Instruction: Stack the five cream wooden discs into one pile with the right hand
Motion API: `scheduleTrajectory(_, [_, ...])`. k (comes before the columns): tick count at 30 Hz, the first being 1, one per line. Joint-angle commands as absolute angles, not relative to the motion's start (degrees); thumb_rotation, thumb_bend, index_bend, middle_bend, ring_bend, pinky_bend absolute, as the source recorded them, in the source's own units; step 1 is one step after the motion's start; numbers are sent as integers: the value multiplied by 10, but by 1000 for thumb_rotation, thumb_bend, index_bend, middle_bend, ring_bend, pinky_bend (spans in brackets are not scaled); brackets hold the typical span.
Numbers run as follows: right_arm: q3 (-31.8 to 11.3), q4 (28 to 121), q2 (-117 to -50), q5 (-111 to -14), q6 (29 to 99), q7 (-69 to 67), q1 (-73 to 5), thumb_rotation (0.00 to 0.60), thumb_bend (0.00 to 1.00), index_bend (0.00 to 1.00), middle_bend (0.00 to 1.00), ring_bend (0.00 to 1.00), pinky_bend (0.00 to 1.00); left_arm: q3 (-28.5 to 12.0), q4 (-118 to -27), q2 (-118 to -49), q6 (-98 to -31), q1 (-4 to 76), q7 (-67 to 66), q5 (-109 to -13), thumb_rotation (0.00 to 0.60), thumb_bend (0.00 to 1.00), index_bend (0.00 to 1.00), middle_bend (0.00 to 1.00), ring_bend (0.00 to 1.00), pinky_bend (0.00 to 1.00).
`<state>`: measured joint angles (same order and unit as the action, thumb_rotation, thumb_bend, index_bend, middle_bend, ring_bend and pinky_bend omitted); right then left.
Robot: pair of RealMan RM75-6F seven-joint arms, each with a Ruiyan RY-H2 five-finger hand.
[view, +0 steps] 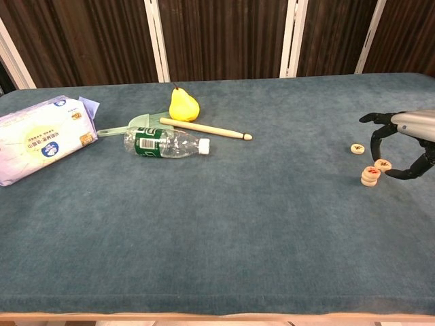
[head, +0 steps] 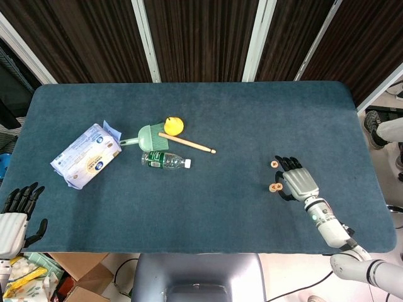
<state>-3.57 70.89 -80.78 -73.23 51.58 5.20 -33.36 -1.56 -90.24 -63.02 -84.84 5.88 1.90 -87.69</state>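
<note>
My right hand [view: 406,146] hovers at the table's right side, fingers curved downward. Between its thumb and fingers it pinches one cream wooden disc [view: 383,164], dark mark up. Just left of that disc and nearer the front stands a short pile of cream discs [view: 370,176]. A single disc [view: 357,148] lies flat on the cloth beyond the pile, by the fingertips. The head view shows the right hand [head: 297,180] with the pile [head: 274,187] at its thumb side and the single disc [head: 274,164] by its fingertips; the pinched disc shows there, beside the pile. My left hand [head: 16,211] hangs off the front left corner, holding nothing.
Left of centre lie a clear plastic bottle [view: 165,143], a wooden stick [view: 204,128], a yellow pear [view: 183,105], a green brush [view: 139,123] and a tissue pack [view: 37,138]. The table's right edge [head: 371,163] runs close to my right hand.
</note>
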Motion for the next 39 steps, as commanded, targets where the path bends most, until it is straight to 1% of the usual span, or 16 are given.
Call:
scheduleTrajectory(1, [-41,703,-815,-728,509,52,-338,600,454,644,54,0,0,-16,-903,-630,-849,59,19,-877,600,482,0,0,0,0])
scheduleTrajectory(15, [-45,705,-822,-725,506,67,-339,600,455,631,54,0,0,-16,-901,-628,-852,57,25,-877,600,483,0,0,0,0])
scheduleTrajectory(17, [-46,707,-821,-725,505,68,-339,600,455,621,54,0,0,-16,-902,-628,-852,57,24,-877,600,482,0,0,0,0])
scheduleTrajectory(25, [-46,712,-819,-724,505,72,-337,600,454,524,54,0,0,-16,-902,-629,-852,57,23,-877,600,482,0,0,0,0])
scheduleTrajectory(33, [-47,728,-803,-730,519,66,-329,600,455,512,58,0,0,-14,-901,-627,-853,57,30,-881,600,483,0,0,0,0])
scheduleTrajectory(39, [-46,726,-801,-726,508,67,-331,600,454,504,58,0,0,-14,-902,-628,-852,57,27,-880,600,482,0,0,0,0])
